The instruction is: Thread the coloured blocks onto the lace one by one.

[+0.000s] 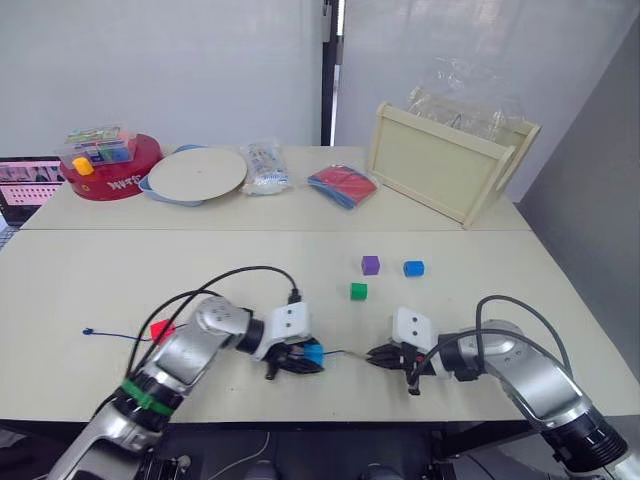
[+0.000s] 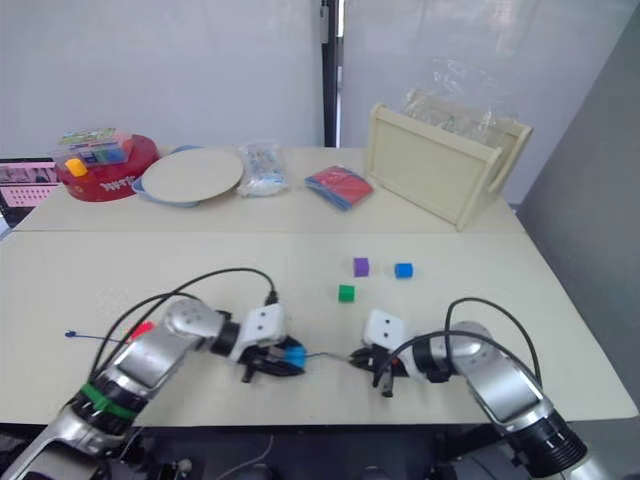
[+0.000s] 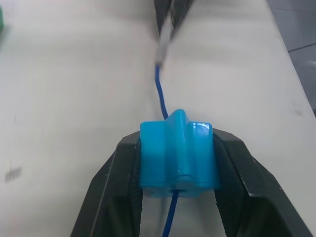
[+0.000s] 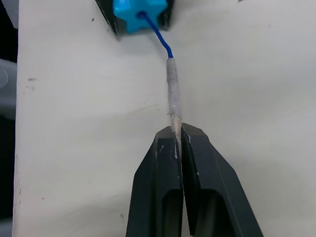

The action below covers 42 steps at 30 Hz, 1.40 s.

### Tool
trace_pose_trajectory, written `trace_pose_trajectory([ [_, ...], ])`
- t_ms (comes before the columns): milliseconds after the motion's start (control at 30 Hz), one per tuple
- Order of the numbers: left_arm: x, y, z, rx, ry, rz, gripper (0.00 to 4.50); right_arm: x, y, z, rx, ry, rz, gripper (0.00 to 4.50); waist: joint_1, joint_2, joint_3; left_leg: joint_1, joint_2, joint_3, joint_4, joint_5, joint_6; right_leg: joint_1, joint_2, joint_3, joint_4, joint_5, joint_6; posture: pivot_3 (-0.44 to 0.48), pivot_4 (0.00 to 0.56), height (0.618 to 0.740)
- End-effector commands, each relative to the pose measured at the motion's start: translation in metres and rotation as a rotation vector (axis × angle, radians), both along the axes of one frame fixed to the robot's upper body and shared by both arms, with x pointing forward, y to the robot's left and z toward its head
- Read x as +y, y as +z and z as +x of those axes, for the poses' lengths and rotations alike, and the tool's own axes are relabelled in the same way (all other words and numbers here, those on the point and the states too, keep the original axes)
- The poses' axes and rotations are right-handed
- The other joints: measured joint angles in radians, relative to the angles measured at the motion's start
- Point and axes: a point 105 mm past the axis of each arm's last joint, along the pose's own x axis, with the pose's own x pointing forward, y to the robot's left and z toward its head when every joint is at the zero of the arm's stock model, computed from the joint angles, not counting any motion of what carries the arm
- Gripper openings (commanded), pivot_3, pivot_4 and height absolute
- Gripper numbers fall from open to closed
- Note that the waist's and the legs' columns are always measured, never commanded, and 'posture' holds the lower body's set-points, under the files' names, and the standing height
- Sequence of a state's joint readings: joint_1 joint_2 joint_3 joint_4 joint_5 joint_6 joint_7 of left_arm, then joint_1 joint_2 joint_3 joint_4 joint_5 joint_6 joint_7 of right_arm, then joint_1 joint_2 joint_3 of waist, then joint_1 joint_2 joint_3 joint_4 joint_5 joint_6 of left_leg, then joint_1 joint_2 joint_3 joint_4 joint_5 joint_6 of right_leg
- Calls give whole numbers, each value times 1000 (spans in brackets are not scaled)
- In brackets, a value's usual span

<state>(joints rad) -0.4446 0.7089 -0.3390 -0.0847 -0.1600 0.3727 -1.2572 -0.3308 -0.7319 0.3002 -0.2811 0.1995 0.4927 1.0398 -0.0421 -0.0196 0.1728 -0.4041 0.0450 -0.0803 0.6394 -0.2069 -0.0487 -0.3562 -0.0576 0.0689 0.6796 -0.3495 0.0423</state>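
step: blue block [image 3: 178, 155] clamped in left gripper [image 1: 300, 358], lace [image 4: 157, 35] already through it | right gripper [image 4: 177, 143] pinched shut on the tip [image 4: 173, 94], at its 3 o'clock | next, I'd guess: pull lace through, slide block down | beige table [image 1: 200, 262], other blocks [image 1: 371, 264] at 12, white walls

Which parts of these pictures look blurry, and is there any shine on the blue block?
Left wrist view: the blue block is sharp with small glints on its top, while the lace and its pale tip beyond go soft. Right wrist view: the tip is crisp.
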Motion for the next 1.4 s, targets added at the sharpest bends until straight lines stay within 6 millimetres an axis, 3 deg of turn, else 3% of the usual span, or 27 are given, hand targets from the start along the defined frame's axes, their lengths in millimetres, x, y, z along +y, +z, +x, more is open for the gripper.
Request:
trace_pose_trajectory([
  [33,69,1,4,14,155,83,1397,2,8,1,-38,20,13,0,-9,0,0,1,1,0,-1,0,0,0,1,0,0,0,0,0,150,740],
  [200,183,4,11,-85,403,304,1397,2,8,2,-34,37,10,0,-13,0,0,6,2,1,-8,0,0,0,2,1,1,0,-1,0,150,740],
  [267,212,7,7,-128,439,383,1397,3,8,2,-32,47,10,0,-14,1,1,7,2,1,-10,0,0,0,1,1,1,0,-1,0,150,740],
  [333,218,15,6,-150,460,359,1397,4,8,2,-30,55,12,0,-12,2,1,7,2,1,-10,0,0,0,1,1,1,0,-1,0,150,740],
  [400,211,26,10,-175,460,289,1397,5,8,2,-28,62,12,0,-5,2,1,6,2,2,-11,0,0,-2,1,1,1,0,-1,0,150,740],
  [467,196,34,12,-174,443,223,2414,6,8,3,-28,67,13,0,-1,2,1,3,2,2,-10,0,0,-4,1,1,1,0,-1,0,150,740],
  [633,160,51,22,-200,412,124,3958,9,7,6,-26,78,12,0,7,0,2,-4,1,2,-7,0,-1,-10,0,0,2,0,-1,0,150,740],
  [767,95,70,19,-182,263,-40,3958,11,6,7,-25,83,11,0,8,0,2,-8,1,1,-5,0,-1,-13,0,0,4,0,-1,0,150,740],
  [867,32,63,5,-113,102,-158,3958,13,5,6,-24,86,12,0,7,0,2,-8,1,1,-5,0,-1,-12,0,0,4,0,-1,0,150,740],
  [1000,-17,40,-6,-78,0,-209,3958,14,7,5,-27,83,16,0,-3,1,2,-8,1,1,-4,1,-1,-12,1,1,5,0,-1,0,150,740],
  [1133,-38,27,-2,-66,3,-255,3958,14,8,5,-29,81,17,0,-2,0,2,-8,1,1,-1,1,-1,-12,1,1,6,0,-1,0,150,740],
  [1300,-44,-5,10,-69,0,-202,3958,13,9,2,-30,76,18,0,3,1,2,-8,0,1,1,1,-1,-12,0,1,7,0,-1,0,150,740],
  [1400,-45,-15,8,-28,-17,-218,3126,12,10,2,-31,68,16,0,6,1,2,-8,0,1,2,1,-1,-11,0,1,6,0,-1,0,150,740],
])
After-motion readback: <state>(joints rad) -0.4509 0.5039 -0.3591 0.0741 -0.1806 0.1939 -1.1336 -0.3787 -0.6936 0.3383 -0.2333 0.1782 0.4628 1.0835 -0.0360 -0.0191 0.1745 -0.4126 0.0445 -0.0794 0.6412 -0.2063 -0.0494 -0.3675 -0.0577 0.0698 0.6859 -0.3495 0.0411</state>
